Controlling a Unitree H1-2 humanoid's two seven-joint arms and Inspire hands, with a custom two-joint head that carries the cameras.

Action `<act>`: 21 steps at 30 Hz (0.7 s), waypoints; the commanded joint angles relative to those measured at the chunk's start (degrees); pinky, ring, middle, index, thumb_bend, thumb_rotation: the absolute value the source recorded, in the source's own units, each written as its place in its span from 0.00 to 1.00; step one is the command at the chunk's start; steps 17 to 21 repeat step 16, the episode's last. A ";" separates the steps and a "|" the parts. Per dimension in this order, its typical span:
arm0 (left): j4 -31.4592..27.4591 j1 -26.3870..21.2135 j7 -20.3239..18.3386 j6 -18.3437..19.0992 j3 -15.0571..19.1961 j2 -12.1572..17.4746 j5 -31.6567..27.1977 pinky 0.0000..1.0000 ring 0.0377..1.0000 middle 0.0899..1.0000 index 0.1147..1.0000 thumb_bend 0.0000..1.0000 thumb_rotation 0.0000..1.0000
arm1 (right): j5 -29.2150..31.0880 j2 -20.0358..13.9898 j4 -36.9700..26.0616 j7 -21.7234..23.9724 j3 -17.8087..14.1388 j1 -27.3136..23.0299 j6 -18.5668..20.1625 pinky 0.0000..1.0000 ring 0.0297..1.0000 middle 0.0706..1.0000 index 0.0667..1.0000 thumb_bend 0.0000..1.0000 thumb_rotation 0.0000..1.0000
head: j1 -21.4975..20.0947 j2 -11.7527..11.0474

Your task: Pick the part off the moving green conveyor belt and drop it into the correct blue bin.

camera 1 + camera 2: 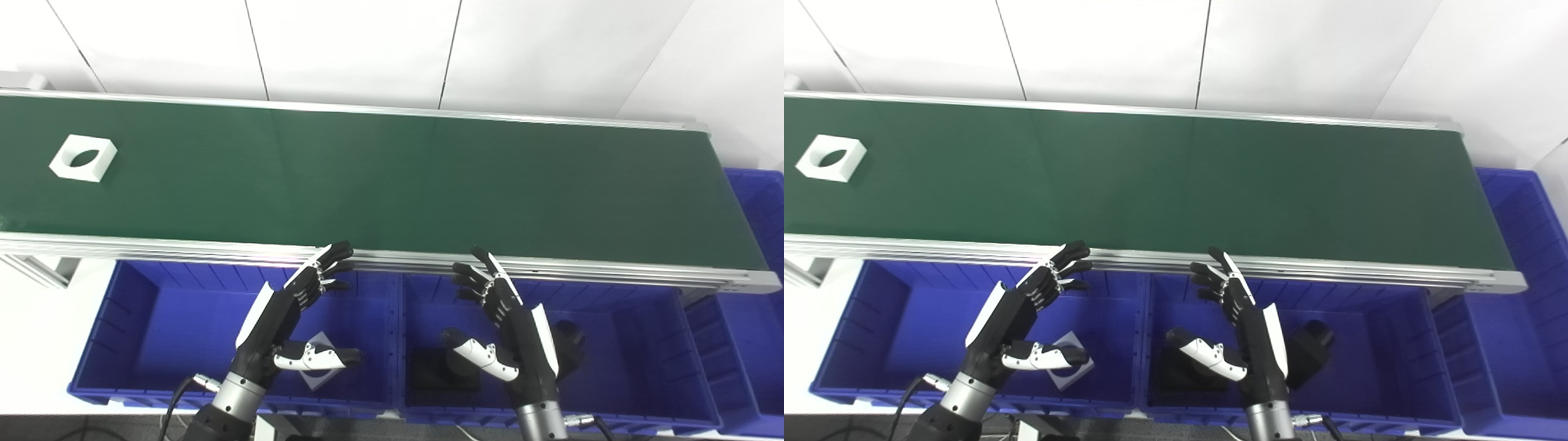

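While both hands wait above the blue bins, the white part [83, 158] lies on the green conveyor belt [392, 184], far to the left of the left hand [288, 318] and beyond it, well apart from either hand. The left hand hovers over the left blue bin [141, 324] with its fingers spread and the thumb held out to the side; it holds nothing. The right hand [508, 318] hovers over the middle blue bin [643, 343] in the same way, spread and empty. Below the left hand, a white part with a hole [318, 361] lies already on the floor of its bin, and under the right hand there are black parts [444, 373] in the middle bin. So I judge the step in hand is waiting for the new piece to come near, and no grasp is begun yet. If the belt carries the part toward the hands, the next move probably belongs to the left hand: it must reach forward over the belt's near rail [184, 248], time its closing to the moving part, and then bring it back. Because white pieces seem to go in the left bin, this one should likely be dropped there.
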 commanded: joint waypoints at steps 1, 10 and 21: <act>-1.07 -0.46 0.12 -2.40 -0.13 0.21 -0.03 0.74 0.84 0.89 0.88 0.87 0.34 | 0.05 0.49 -1.22 0.42 0.01 -0.32 -3.04 0.73 0.78 0.79 0.91 0.81 0.52 | 0.02 0.03; -1.11 -0.44 0.06 -2.31 -0.15 0.26 -0.01 0.74 0.85 0.89 0.88 0.86 0.34 | 0.20 0.56 -1.13 0.46 0.01 -0.36 -3.02 0.73 0.78 0.79 0.91 0.81 0.51 | 0.00 -0.01; -1.11 -0.66 0.09 -2.35 -0.15 0.35 0.30 0.73 0.85 0.89 0.88 0.86 0.34 | 0.12 0.53 -1.03 0.51 0.06 -0.52 -3.00 0.73 0.78 0.79 0.91 0.81 0.51 | -0.07 -0.02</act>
